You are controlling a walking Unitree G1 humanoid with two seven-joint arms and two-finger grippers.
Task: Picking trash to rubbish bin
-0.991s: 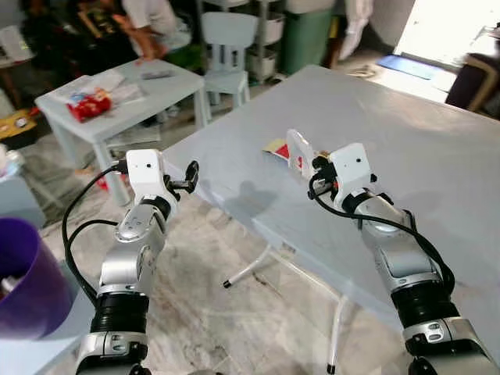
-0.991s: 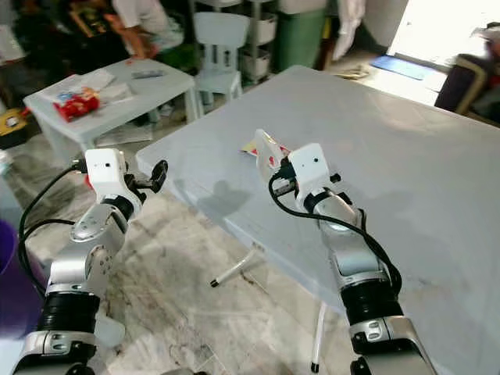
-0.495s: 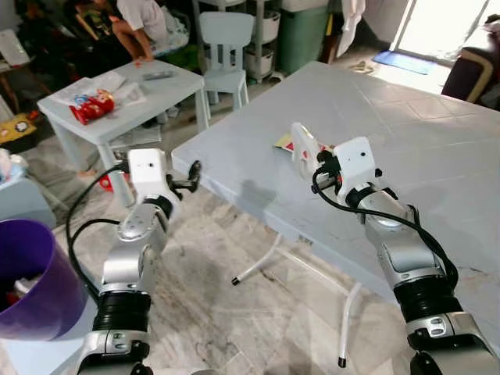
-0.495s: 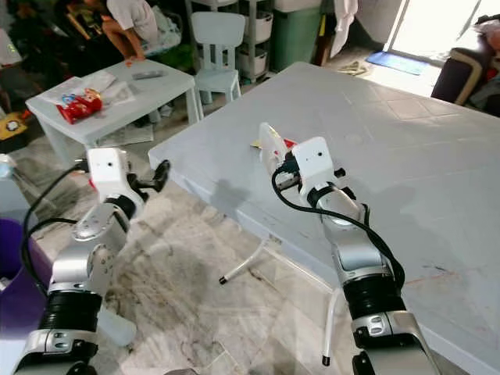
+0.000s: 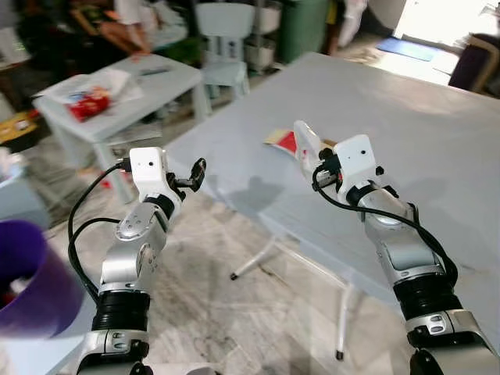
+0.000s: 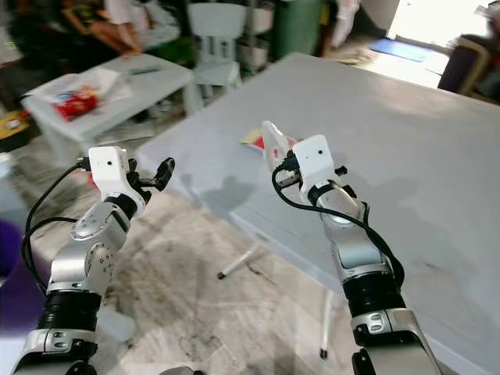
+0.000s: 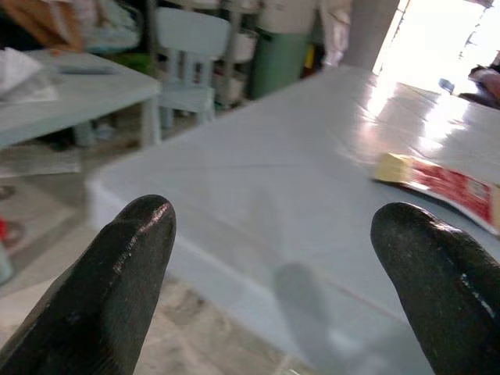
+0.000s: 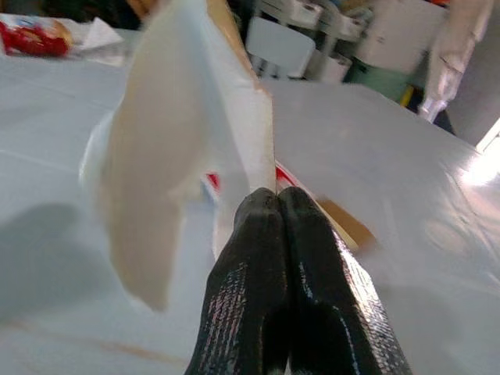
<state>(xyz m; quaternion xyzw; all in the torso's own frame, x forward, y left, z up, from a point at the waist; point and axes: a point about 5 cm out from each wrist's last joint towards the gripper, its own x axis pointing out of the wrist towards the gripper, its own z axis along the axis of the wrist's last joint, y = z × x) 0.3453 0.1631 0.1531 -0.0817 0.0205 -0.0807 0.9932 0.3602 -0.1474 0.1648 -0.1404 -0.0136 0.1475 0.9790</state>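
Observation:
My right gripper point(image 5: 316, 162) is shut on a white crumpled wrapper point(image 5: 305, 146), held up above the near corner of the big grey table point(image 5: 414, 117). In the right wrist view the wrapper point(image 8: 180, 141) rises from between the closed fingertips point(image 8: 262, 207). A red and yellow packet point(image 5: 281, 141) lies flat on the table just behind it, and the left wrist view shows that packet point(image 7: 441, 181) too. My left gripper point(image 5: 195, 172) hangs open in the air off the table's left edge, with nothing between its fingers point(image 7: 133, 258).
A purple bin point(image 5: 27, 273) stands at the lower left beside me. Behind it is a small white table point(image 5: 125, 86) with a red packet point(image 5: 87, 103) and papers. A pale chair point(image 5: 226, 31), a green bin point(image 5: 301, 31) and a seated person are at the back.
The whole picture has shifted and blurred, so the camera is moving. Both arms keep their pose and the wrapper stays in the right gripper.

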